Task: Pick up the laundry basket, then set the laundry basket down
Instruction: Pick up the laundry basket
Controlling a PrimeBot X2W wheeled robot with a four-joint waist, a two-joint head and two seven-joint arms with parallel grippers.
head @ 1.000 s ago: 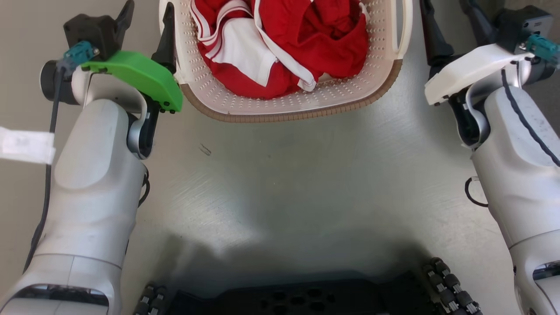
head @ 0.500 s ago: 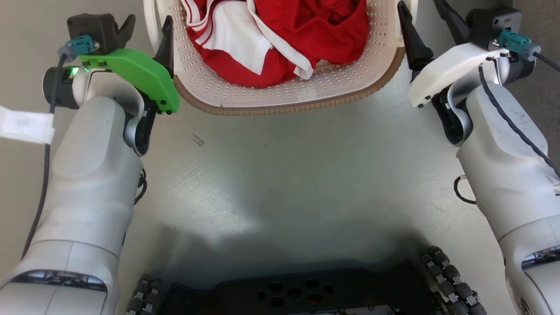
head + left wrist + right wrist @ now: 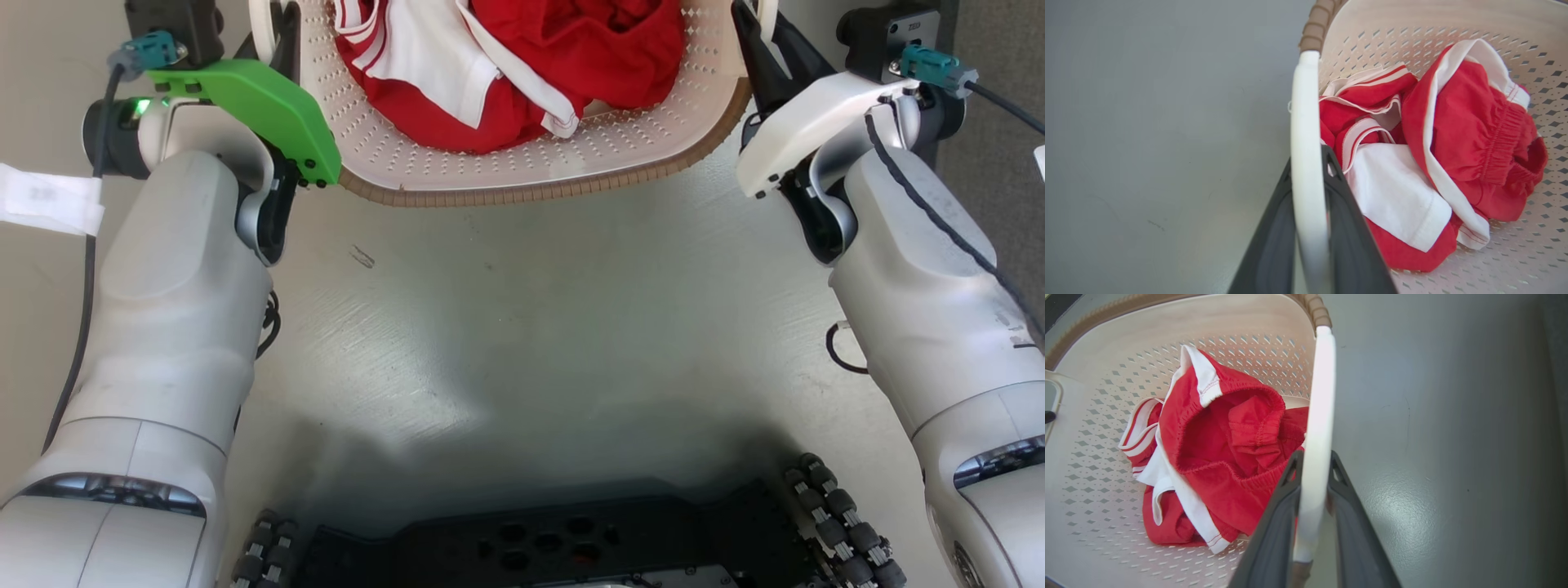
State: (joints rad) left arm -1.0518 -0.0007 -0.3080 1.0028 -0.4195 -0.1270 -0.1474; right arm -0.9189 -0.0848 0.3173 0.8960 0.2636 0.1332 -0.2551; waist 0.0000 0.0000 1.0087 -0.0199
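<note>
The laundry basket (image 3: 522, 192), cream, perforated and brown-rimmed, sits at the top centre of the head view with red and white clothes (image 3: 571, 49) in it. My left gripper (image 3: 257, 20) is at its left side. In the left wrist view that gripper (image 3: 1308, 159) is shut on the white left handle (image 3: 1304, 122), one finger inside the basket and one outside. My right gripper (image 3: 767, 28) is at the right side. In the right wrist view it (image 3: 1315, 455) is shut on the white right handle (image 3: 1321, 396). The basket's underside is hidden.
Grey floor (image 3: 531, 327) with a small scratch (image 3: 361, 256) lies between my arms. My black base (image 3: 555, 547) and its rollers (image 3: 833, 523) fill the bottom edge. A white tag (image 3: 49, 200) hangs on the left arm's cable. A grey fabric-covered piece of furniture stands at the far right.
My right gripper came in from beside the basket and closed on the right handle. The left fingers narrowed onto the left handle. The whole head view shifted a little, so the camera moved.
</note>
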